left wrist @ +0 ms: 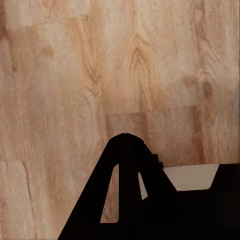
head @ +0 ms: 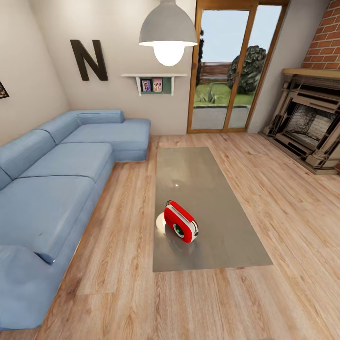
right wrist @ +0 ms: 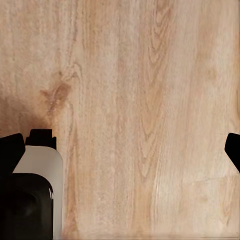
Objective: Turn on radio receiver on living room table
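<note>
In the head view the small red radio receiver (head: 181,227) stands upright on the near half of the long grey glossy table (head: 212,189), its round dial facing toward me and to the left. The living room's light wood plank floor (head: 293,208) surrounds the table. My left gripper (left wrist: 126,137) hangs over bare floor planks with its black fingers meeting at the tip, shut on nothing. Over the planks too, my right gripper (right wrist: 122,147) is open, one black fingertip (right wrist: 11,147) at each side of its wrist view.
A blue L-shaped sofa (head: 56,174) runs along the left of the table. A brick fireplace (head: 311,127) stands at the right, glass doors (head: 229,71) at the back. A black letter N (head: 88,59) and a shelf (head: 153,82) hang on the wall, a lamp (head: 168,35) overhead.
</note>
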Available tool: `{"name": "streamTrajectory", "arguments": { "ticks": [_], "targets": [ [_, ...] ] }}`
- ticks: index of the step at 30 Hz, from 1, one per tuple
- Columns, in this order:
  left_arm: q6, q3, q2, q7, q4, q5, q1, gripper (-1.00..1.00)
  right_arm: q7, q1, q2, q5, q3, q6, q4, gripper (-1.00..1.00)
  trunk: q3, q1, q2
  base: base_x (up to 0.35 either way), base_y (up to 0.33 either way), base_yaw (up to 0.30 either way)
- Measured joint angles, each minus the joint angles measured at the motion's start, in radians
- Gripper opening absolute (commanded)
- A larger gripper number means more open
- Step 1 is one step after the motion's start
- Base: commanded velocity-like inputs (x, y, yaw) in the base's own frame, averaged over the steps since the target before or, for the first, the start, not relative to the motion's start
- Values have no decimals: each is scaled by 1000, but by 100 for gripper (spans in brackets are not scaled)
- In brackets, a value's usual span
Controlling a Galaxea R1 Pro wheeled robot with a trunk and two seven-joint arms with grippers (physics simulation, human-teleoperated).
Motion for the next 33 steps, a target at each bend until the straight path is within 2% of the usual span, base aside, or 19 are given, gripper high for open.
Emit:
{"name": "streamTrajectory", "arguments": {
  "ticks": [3,7,16,28,31,33],
  "targets": [
    [-14,3,23,-25,-1,-25,10,-100,-2,0,3,-3,1,0,0,100,0,0,0,0,0,0],
    [-18,3,35,-30,-2,-33,12,-100,-2,1,4,-5,0,1,-1,100,0,0,0,0,0,0],
    [-20,1,41,-32,-2,-38,13,-100,-2,1,4,-5,1,1,-1,100,0,0,0,0,0,0],
    [-22,1,40,-32,-2,-41,13,-100,-2,1,4,-6,1,1,0,100,0,0,0,0,0,0],
    [-21,0,32,-36,-2,-40,13,-100,-2,1,4,-6,1,1,0,100,0,0,0,0,0,0],
    [-15,0,11,-42,-1,-37,14,-100,-2,1,4,-5,1,1,0,100,0,0,0,0,0,0]
  ]
}}
